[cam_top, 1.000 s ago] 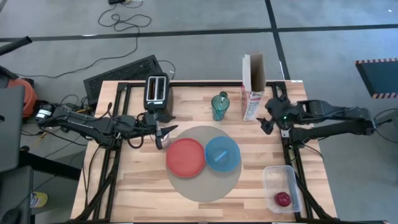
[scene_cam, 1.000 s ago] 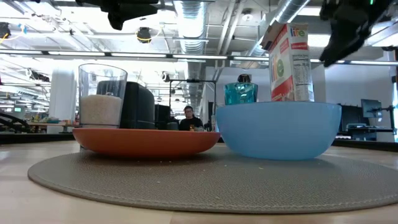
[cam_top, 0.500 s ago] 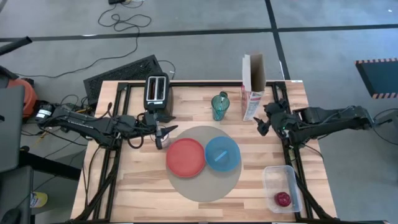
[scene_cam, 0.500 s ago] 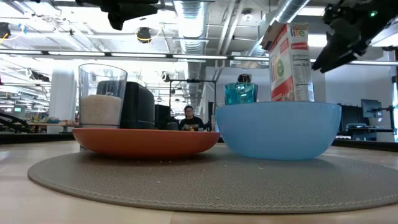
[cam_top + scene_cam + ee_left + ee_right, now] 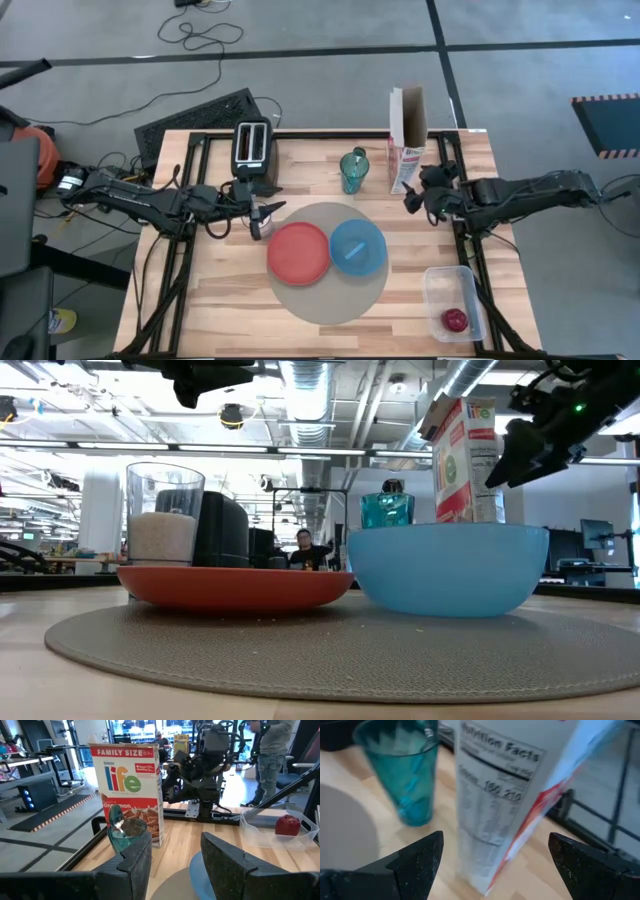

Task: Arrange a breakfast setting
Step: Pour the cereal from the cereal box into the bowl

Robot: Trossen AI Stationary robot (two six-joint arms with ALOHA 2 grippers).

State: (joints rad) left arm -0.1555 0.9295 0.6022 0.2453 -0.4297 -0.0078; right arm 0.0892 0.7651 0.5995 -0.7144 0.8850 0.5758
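The round grey-beige mat (image 5: 328, 300) lies mid-table with the red-orange plate (image 5: 298, 252) and the blue bowl (image 5: 357, 247) on it. The small clear glass (image 5: 165, 520) stands just off the mat's far-left rim, and my left gripper (image 5: 256, 218) hangs open above it. The teal tumbler (image 5: 353, 172) stands behind the mat, with what looks like a spoon in it. My right gripper (image 5: 413, 200) is open and tilted downward, facing the red-and-white cereal box (image 5: 505, 795), its fingers apart from the box. The small red fruit (image 5: 455, 320) lies in a clear tub. The toast slice is not in view.
The black toaster (image 5: 251, 152) stands at the far left, close to my left arm. The cereal box (image 5: 405, 150) stands open-topped right of the tumbler. The clear tub (image 5: 448, 285) sits at the near right corner. People show in the room beyond the table.
My right gripper has moved toward the table's left edge and slightly down, closing in on the cereal box. It has stayed open.
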